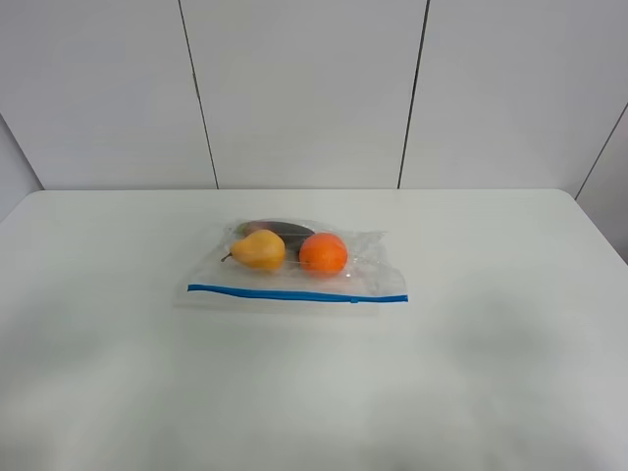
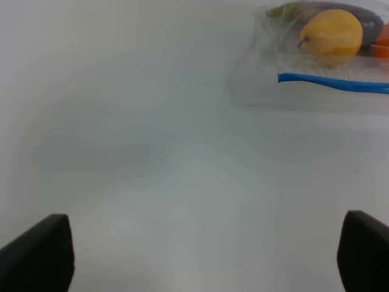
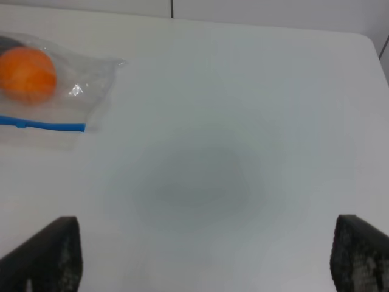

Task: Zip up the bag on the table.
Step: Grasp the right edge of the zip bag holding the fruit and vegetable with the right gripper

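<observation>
Lying on table (image 1: 491,373): clear zip bag (image 1: 294,283), centre, blue zipper strip (image 1: 294,293) nearest camera; pear (image 1: 259,250), orange (image 1: 323,253) inside.
Left gripper (image 2: 200,255): spread wide, empty, apart from bag.
Right gripper (image 3: 203,255): spread wide, empty.

Lying flat near the middle of the table (image 1: 510,392), the bag (image 1: 363,257) as the one obstacle. Stays low along the blue zipper strip (image 1: 294,293); rises higher behind it, over the pear (image 1: 259,250), the orange (image 1: 323,253) and a dark fruit (image 1: 280,229). Open surface left, right and in front; behind, free up to the wall (image 1: 304,88).
</observation>
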Controlling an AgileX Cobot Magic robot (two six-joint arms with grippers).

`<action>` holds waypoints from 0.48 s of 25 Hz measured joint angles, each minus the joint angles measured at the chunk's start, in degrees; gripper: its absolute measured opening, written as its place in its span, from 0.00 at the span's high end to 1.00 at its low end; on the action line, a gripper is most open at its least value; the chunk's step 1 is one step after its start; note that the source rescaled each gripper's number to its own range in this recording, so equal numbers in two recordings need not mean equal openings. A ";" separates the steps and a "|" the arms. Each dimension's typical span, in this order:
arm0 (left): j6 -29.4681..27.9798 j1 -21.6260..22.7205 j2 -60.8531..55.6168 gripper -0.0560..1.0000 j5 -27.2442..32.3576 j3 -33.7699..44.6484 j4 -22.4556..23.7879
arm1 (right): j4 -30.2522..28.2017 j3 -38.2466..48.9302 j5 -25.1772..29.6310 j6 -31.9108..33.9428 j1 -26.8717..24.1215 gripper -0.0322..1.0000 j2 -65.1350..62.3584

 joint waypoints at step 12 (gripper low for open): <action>0.00 0.00 0.00 0.00 0.00 0.00 0.00 | -0.41 -4.19 -0.10 0.00 0.00 0.04 8.31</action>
